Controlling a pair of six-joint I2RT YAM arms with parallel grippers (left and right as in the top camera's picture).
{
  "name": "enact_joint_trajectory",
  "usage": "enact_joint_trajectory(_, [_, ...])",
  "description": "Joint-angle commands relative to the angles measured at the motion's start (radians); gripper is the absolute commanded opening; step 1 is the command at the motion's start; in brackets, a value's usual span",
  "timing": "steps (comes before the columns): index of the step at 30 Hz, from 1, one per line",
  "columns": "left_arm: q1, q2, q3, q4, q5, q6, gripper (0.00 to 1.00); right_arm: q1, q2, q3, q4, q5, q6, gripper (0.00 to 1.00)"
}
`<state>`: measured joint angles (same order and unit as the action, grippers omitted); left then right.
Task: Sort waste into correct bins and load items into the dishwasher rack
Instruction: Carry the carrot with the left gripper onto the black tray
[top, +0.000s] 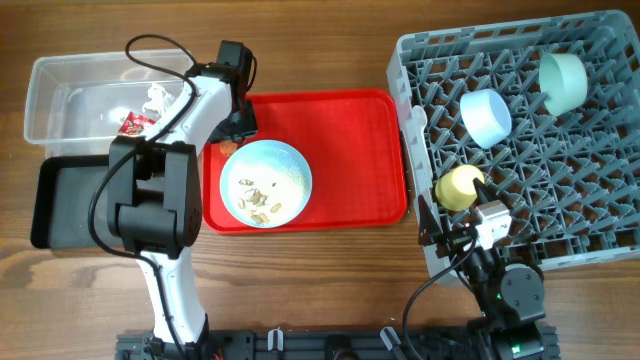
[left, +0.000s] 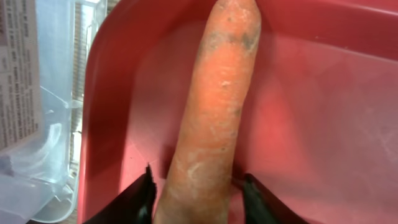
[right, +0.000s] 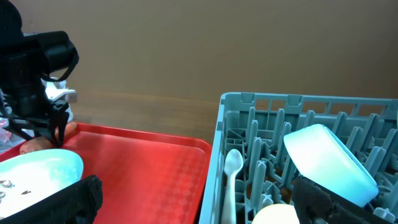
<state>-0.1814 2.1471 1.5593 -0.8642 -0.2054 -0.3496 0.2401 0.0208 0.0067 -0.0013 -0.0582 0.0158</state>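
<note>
The small orange carrot (left: 217, 93) lies lengthwise in the back left corner of the flat red plastic serving tray (top: 350, 150). The left tool (left: 198, 186) straddles its thick end with a jaw beside each flank. It is still closing on the carrot, probably near the heavier end so it will not swing when lifted. I cannot tell whether the carrot has left the tray yet.

Just beside that corner stands the clear plastic rectangular tub (top: 70, 100), which holds the crumpled red-and-white snack wrapper (top: 133, 123) and the crumpled white tissue (top: 158, 97). The shallower black rectangular tray (top: 60, 200) in front of the tub seems the likelier bin for food scraps.

The light blue round plate (top: 290, 165) sits on the red tray with loose brownish seeds (top: 258, 200) on it, so it is not ready to load.

The large grey plastic dishwasher rack (top: 600, 240) holds the small light blue bowl (top: 486, 117), the pale mint bowl (top: 563, 82) and the white spoon (right: 232, 165), all propped among the pegs. The small yellow cup (top: 458, 187) is at the rack's near left edge. The right tool (right: 196, 186) is spread wide and released there.

All of this stands on a wood-grain table (top: 330, 290), with a plain brown wall (right: 186, 43) behind.
</note>
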Motion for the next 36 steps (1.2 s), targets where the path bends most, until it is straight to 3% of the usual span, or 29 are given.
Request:
enact_joint_trajectory(1, [0.003, 0.01, -0.003, -0.011, -0.023, 0.005, 0.29, -0.005, -0.013, -0.002, 0.004, 0.01, -0.013, 1.0])
enact_joint_trajectory(3, [0.002, 0.009, -0.003, -0.014, -0.021, 0.005, 0.23, -0.005, -0.013, -0.002, 0.004, 0.01, -0.013, 1.0])
enact_joint_trajectory(12, [0.028, -0.08, 0.1, -0.099, -0.063, 0.001, 0.22, -0.005, -0.013, -0.002, 0.004, 0.01, -0.013, 1.0])
enact_joint_trajectory(18, [0.029, -0.237, 0.213, -0.228, 0.051, -0.006, 0.23, -0.005, -0.013, -0.002, 0.004, 0.01, -0.013, 1.0])
enact_joint_trajectory(23, [0.047, -0.37, 0.213, -0.387, 0.047, -0.125, 0.22, -0.005, -0.013, -0.002, 0.004, 0.01, -0.013, 1.0])
enact_joint_trajectory(25, [0.076, -0.404, 0.212, -0.471, 0.047, -0.188, 0.13, -0.005, -0.013, -0.002, 0.004, 0.01, -0.013, 1.0])
enact_joint_trajectory(30, [0.175, -0.42, 0.175, -0.582, 0.01, -0.299, 0.04, -0.005, -0.013, -0.002, 0.004, 0.01, -0.013, 1.0])
enact_joint_trajectory(34, [0.274, -0.42, 0.054, -0.56, -0.035, -0.356, 0.06, -0.005, -0.013, -0.002, 0.004, 0.01, -0.013, 1.0])
enact_joint_trajectory(36, [0.329, -0.42, -0.02, -0.518, -0.033, -0.368, 0.12, -0.005, -0.013, -0.002, 0.004, 0.01, -0.013, 1.0])
